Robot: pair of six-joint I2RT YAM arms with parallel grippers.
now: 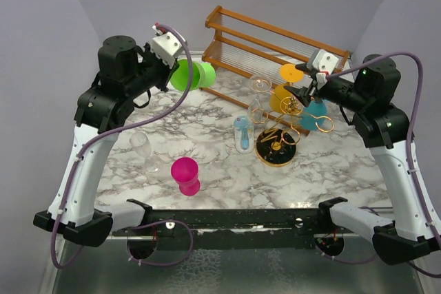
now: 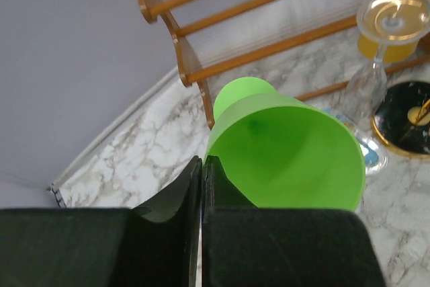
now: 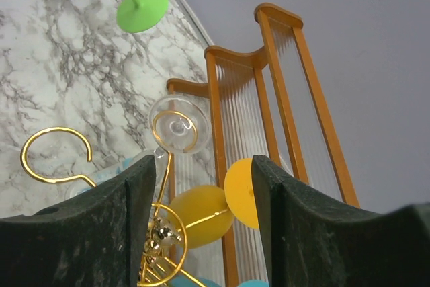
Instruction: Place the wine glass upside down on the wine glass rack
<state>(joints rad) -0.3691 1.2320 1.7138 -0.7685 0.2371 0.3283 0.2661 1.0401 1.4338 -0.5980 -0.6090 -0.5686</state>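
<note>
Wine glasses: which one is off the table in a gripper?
The green glass, gripped at its rim by the left gripper, sideways in the air. The pink glass stands on the table; others hang on the gold rack.

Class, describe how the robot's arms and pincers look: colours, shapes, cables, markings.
The left arm and right arm share white lower shells and black joint housings. A lilac cable loops along each. A white camera box sits at each wrist. The right arm shows green lights. The left pincer and right pincer have broad dark fingers.
</note>
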